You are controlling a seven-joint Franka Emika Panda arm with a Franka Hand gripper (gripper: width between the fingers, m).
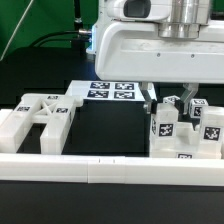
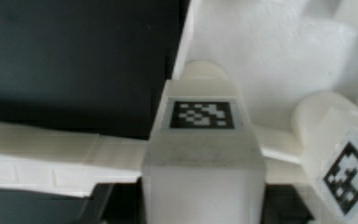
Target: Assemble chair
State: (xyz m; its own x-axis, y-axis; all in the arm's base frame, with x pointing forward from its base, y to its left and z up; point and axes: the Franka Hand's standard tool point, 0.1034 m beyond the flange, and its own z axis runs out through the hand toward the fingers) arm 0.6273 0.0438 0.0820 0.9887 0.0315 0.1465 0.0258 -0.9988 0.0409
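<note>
A white square chair leg [image 1: 163,125] with a tag stands among several tagged white chair parts [image 1: 205,128] at the exterior view's right. My gripper [image 1: 166,102] comes down on its top, with one finger on each side. In the wrist view the leg [image 2: 202,113] runs straight between the dark fingers [image 2: 123,195], which press against its sides; the gripper [image 2: 202,205] is shut on it. Another tagged part [image 2: 345,165] lies close beside the leg. A flat slotted chair panel [image 1: 40,120] lies at the exterior view's left.
The marker board [image 1: 110,90] lies at the back of the black table [image 1: 110,130]. A long white border rail [image 1: 100,170] runs along the front. The large white robot housing [image 1: 160,40] hangs over the right half.
</note>
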